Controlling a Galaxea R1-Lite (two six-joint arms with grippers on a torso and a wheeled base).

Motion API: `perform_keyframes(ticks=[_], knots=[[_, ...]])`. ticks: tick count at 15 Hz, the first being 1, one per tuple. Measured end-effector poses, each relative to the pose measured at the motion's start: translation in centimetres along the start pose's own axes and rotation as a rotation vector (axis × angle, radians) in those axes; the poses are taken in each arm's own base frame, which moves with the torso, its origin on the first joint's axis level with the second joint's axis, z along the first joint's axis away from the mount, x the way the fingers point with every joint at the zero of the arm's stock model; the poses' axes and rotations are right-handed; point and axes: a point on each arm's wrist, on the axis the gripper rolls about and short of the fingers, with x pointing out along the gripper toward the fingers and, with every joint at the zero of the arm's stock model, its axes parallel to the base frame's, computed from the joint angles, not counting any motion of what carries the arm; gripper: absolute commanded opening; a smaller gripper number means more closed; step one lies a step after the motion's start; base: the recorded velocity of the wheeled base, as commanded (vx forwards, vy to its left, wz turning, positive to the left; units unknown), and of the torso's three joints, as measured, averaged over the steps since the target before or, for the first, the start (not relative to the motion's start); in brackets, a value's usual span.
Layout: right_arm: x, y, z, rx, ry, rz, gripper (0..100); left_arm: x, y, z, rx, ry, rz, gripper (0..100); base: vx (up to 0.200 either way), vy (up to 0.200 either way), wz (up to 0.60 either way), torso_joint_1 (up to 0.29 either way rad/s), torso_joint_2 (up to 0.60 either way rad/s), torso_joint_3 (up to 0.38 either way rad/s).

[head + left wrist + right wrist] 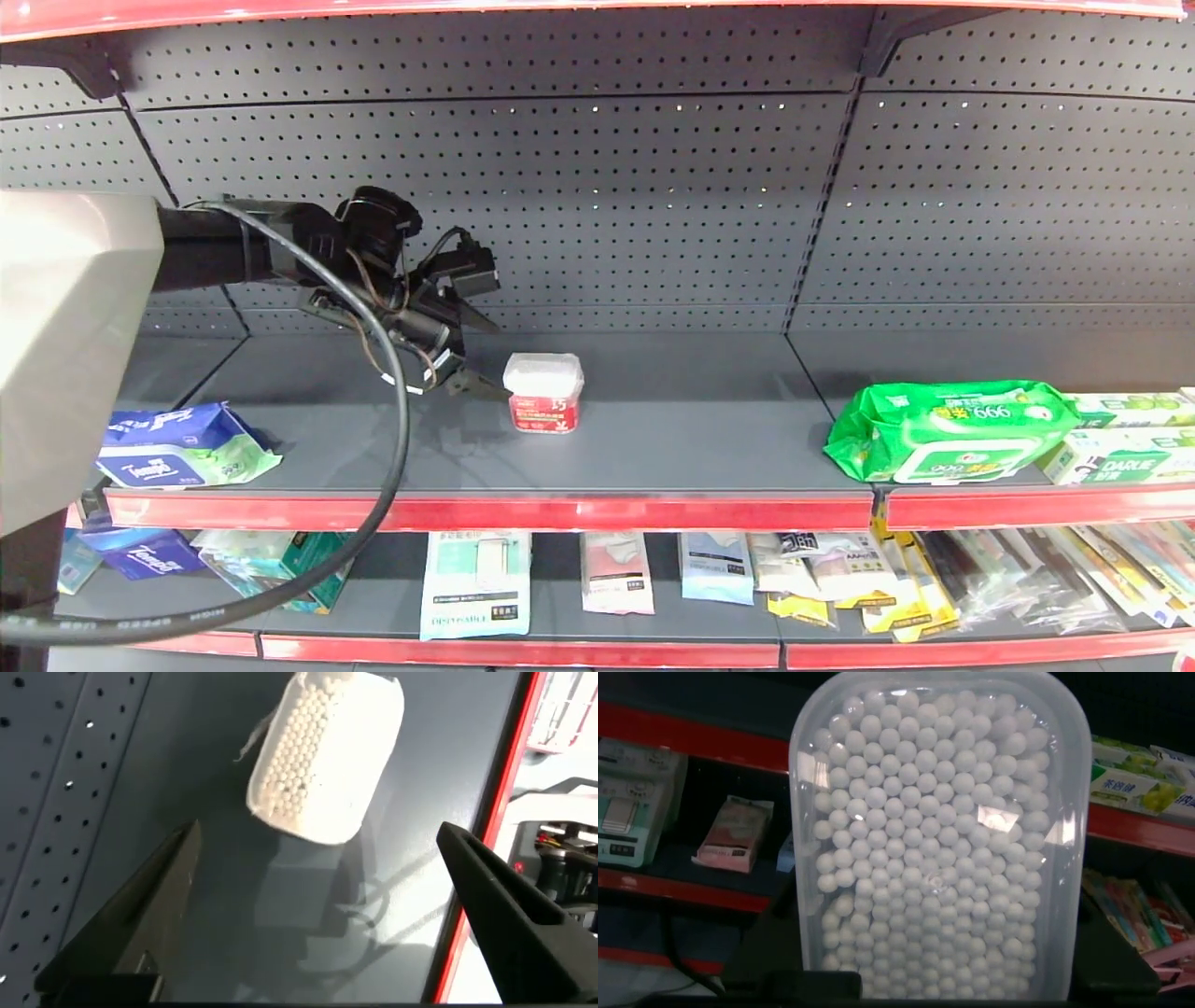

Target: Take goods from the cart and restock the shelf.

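Lower end of bead tub (938, 849) cut off; right fingers (1120, 971) mostly hidden.

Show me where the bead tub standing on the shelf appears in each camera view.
Head view: the bead tub stands mid-shelf, just beside the open left gripper.
Left wrist view: the tub is seen from above, just ahead of the gripper's fingers.
Right wrist view: not in it; the tub close to the camera is a second tub.
Shared landmark: the red shelf edge.
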Motion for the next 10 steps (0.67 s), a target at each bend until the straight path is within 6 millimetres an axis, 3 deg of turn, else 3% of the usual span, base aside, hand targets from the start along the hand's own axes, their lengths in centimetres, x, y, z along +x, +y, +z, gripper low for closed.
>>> perform_keyframes(ticks=[4, 7, 10], knots=[[0.0, 0.0, 0.0, -0.001, 0.0, 0.0, 0, 0.3, -0.3, -1.4, -0.031, -0.003, -0.02, 100, 0.0, 0.0, 0.0, 0.0, 0.0, 0.0], [0.0, 0.0, 0.0, 0.0, 0.0, 0.0, 0, -0.3, -1.0, -3.7, -0.086, -0.017, 0.001, 100, 0.0, 0.0, 0.0, 0.0, 0.0, 0.0], [0.0, 0.0, 0.0, 0.0, 0.001, -0.001, 0, -1.3, -1.6, -4.3, -0.129, -0.112, 0.044, 100, 0.0, 0.0, 0.0, 0.0, 0.0, 0.0]])
